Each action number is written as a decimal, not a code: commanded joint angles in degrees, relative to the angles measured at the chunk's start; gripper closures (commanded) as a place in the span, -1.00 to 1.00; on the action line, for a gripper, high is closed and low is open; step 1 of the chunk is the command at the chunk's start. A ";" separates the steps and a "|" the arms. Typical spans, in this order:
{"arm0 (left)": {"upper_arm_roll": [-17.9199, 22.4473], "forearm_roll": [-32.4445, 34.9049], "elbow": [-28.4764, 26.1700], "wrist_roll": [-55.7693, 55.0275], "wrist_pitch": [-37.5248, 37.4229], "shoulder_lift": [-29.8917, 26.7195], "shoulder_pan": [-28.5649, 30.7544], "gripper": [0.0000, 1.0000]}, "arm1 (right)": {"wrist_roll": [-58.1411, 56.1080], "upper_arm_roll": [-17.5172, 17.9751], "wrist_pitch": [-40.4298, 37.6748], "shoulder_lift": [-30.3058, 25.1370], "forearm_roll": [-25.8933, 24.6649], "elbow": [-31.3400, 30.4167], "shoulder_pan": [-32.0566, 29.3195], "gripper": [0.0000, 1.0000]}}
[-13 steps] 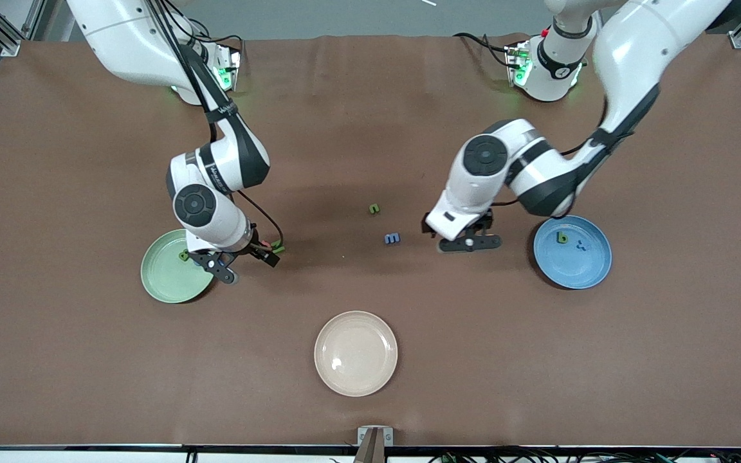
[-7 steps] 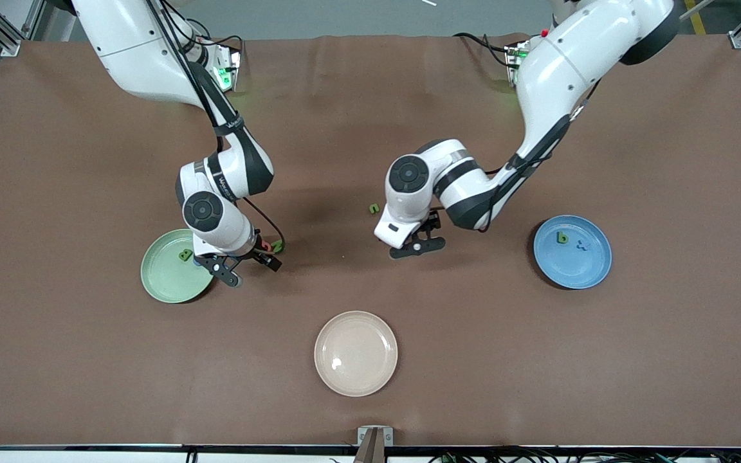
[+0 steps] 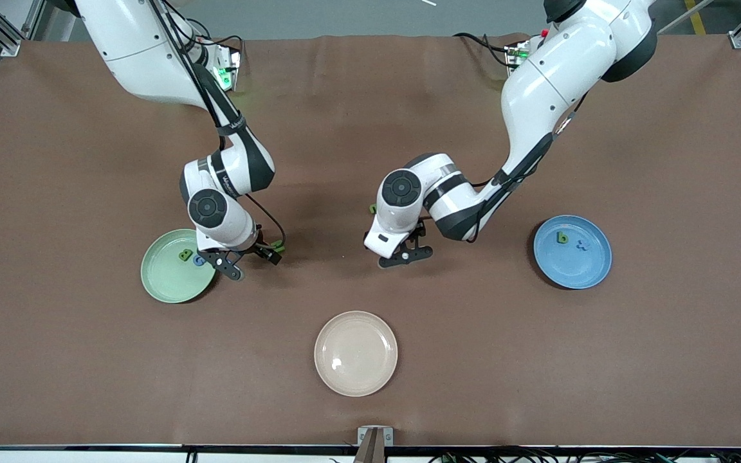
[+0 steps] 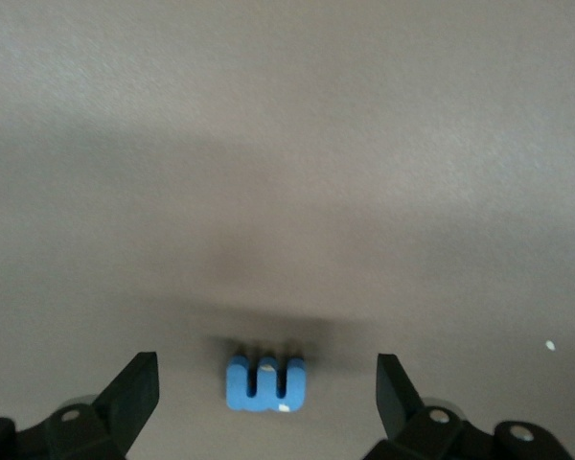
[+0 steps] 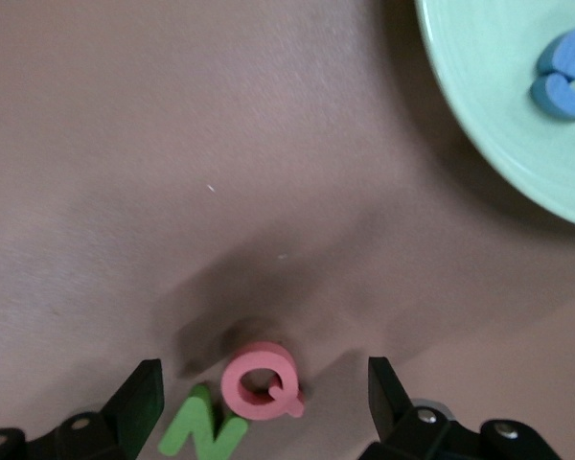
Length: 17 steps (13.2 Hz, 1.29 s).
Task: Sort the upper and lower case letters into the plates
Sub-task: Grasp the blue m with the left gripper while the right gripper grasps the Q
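1. A beige plate lies on the brown desk nearest the front camera, about midway between the two arms' ends, with nothing in it.
2. Farther from the camera, the green plate sits toward the right arm's end. It holds a dark green letter and a blue letter near its rim; in the right wrist view the blue letter shows inside the plate's pale curve.
3. The right tool hangs low over the desk just beside the green plate. Its fingers are spread apart and grip nothing. Between them on the desk lie a pink Q and a light green N, touching each other; the front view shows only a sliver of these at the tool.
4. The blue plate sits toward the left arm's end, about as far from the camera as the green one, with a green b and a small blue letter in it.
5. The left tool hangs low over the middle of the desk, well apart from both plates. Its fingers are wide apart and empty, with a blue m lying flat on the desk between them, touching neither.
6. Farthest of the letters, a small olive one peeks out beside the left arm's wrist.
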 commanded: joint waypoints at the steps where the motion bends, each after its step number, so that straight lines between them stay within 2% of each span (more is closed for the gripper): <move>1: 0.42 -0.99 1.49 -0.03 0.07 1.27 -1.60 -0.97 | 0.87 -0.15 1.09 -1.11 -0.50 -2.50 0.80 -0.84; 3: 0.42 -0.64 0.88 -0.03 0.07 1.18 -2.30 -0.79 | 0.87 -0.24 1.70 -1.11 -0.50 -2.94 0.89 -0.79; 6: 0.42 -0.64 0.09 -1.09 -0.02 1.18 -2.31 -0.55 | 0.87 -0.15 1.96 -1.11 -0.50 -3.38 0.89 -0.61; 13: 2.09 0.15 -0.79 -1.00 -0.02 1.10 -2.31 -0.44 | 0.61 -0.24 3.11 -0.76 -0.68 -2.86 0.80 -0.22; 15: 2.18 0.15 -0.79 -1.00 -0.02 1.10 -2.31 -0.41 | 0.61 -0.24 3.02 -0.76 -0.68 -2.77 0.80 0.19; 16: 2.09 0.06 -0.79 -1.09 -0.02 1.10 -2.39 -0.36 | 0.61 -0.24 2.93 -0.85 -0.68 -2.77 0.71 0.57; 17: 2.09 -0.03 -0.79 -1.09 -0.02 1.01 -2.40 -0.27 | 0.61 -0.32 2.58 -0.94 -0.68 -2.51 0.54 0.87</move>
